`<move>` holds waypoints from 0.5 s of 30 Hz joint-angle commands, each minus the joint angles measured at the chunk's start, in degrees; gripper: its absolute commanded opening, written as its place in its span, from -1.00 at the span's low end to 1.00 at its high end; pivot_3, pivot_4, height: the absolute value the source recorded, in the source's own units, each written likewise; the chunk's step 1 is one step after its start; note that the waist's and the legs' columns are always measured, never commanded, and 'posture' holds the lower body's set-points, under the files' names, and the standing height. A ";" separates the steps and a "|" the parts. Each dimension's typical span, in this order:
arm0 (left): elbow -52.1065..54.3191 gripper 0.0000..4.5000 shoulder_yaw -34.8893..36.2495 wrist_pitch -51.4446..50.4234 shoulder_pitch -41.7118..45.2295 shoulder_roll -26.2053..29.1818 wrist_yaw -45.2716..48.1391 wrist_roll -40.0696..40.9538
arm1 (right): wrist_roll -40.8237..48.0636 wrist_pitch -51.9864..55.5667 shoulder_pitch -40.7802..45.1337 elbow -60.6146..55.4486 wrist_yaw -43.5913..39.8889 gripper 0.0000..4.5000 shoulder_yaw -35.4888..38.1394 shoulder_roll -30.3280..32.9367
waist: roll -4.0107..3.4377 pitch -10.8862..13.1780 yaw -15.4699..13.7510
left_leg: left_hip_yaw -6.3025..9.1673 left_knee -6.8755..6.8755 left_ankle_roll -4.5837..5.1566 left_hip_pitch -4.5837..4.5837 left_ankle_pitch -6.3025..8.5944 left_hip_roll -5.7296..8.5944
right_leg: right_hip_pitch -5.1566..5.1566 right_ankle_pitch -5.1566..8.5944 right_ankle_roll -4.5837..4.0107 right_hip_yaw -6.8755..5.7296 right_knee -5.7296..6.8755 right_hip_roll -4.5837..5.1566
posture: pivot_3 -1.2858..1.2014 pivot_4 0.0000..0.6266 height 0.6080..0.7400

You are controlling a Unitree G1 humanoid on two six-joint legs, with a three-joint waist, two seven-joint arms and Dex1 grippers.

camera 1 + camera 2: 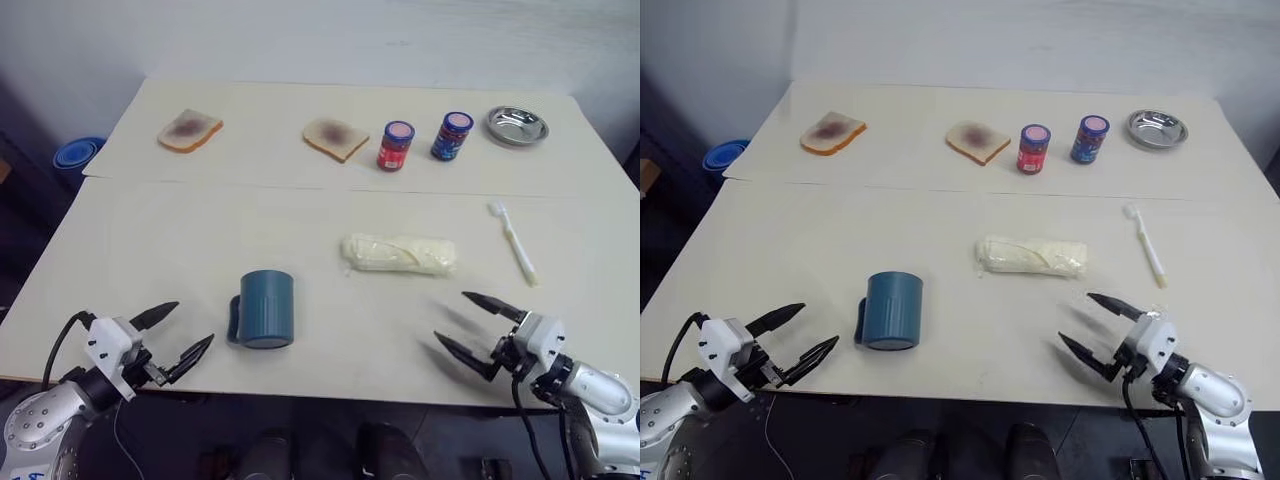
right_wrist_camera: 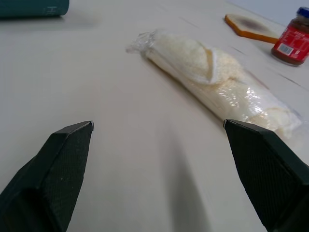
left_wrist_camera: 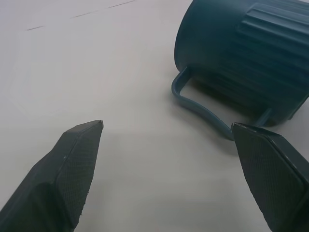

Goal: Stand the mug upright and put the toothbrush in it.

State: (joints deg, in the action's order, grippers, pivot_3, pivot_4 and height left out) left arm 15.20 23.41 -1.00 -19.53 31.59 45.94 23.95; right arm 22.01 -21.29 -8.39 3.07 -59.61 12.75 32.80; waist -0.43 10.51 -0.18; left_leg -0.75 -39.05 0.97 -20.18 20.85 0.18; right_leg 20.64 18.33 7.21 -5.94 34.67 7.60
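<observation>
The mug (image 1: 266, 308), dark teal with ribbed sides and a side handle, lay on its side on the table, just ahead of the wide-open left claw (image 1: 180, 336), handle toward that claw. The toothbrush (image 1: 514, 243), slim and white, lay flat well beyond the wide-open right claw (image 1: 468, 323), bristled head pointing away.

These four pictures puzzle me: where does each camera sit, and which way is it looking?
Left eye and right eye views: on the head, looking forward and down over the table; both arms show, left claw and right claw open.
Left wrist view: looks along its black fingers at the mug, handle nearest.
Right wrist view: looks along its fingers at the wrapped lump.
Shared: mug, lump, red jar.
</observation>
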 commanded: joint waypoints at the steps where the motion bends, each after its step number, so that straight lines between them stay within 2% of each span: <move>1: 1.76 1.00 0.09 0.31 -0.18 0.81 1.23 1.29 | 0.84 -0.93 -0.39 -1.04 -0.50 0.99 0.96 1.12 | -0.01 0.00 0.09 | 0.00 0.00 0.00 0.01 0.00 0.00 | 0.00 0.00 0.00 0.00 -0.02 0.00 | 0.03 -0.52 1.00; 15: 1.57 1.00 -0.01 -0.32 2.03 1.49 3.34 2.93 | 1.85 -4.09 0.67 3.70 -3.09 0.99 1.98 1.30 | -0.03 0.02 0.11 | 0.03 -0.01 0.00 0.02 0.00 0.00 | -0.04 0.00 0.00 -0.02 -0.02 -0.01 | 0.03 -0.52 1.00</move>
State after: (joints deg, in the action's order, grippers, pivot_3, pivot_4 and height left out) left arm 15.34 23.02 -1.85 -17.80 32.52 48.93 25.57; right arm 22.38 -23.89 -7.67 6.88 -62.22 12.88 33.19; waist -0.46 10.53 -0.07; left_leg -0.73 -39.07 0.98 -20.16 20.85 0.18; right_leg 20.60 18.33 7.20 -5.96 34.66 7.58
